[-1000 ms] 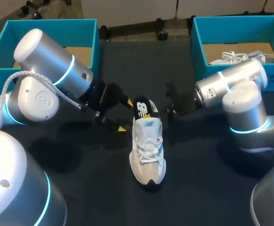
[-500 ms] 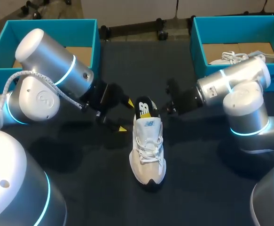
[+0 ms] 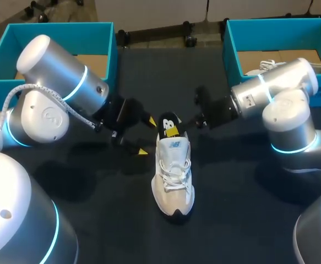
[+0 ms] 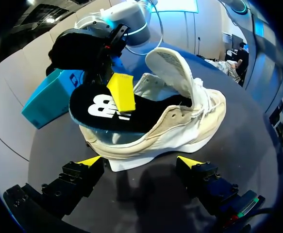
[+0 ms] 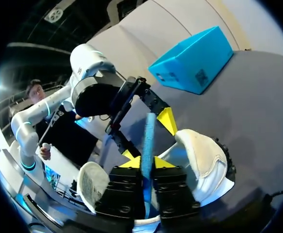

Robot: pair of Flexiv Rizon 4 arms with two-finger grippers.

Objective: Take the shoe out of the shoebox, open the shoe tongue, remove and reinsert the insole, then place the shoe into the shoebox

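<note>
While right gripper (image 5: pixel 147 162) pinches insole (image 5: pixel 149 128) edge, left gripper (image 4: pixel 140 161) spread

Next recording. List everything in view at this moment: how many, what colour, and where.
shoe: one, cream-white with a dark sole, middle of the table, tongue pulled up
insole: one, black on top and blue underneath, sticking partly out of the shoe at the heel end
left box: one, teal, far left corner of the table
right box: one, teal, far right corner of the table
second shoe: one, white, inside the right box
table: one, black
left gripper: one, fingers open, beside the shoe's heel end
right gripper: one, fingers shut on the insole
</note>
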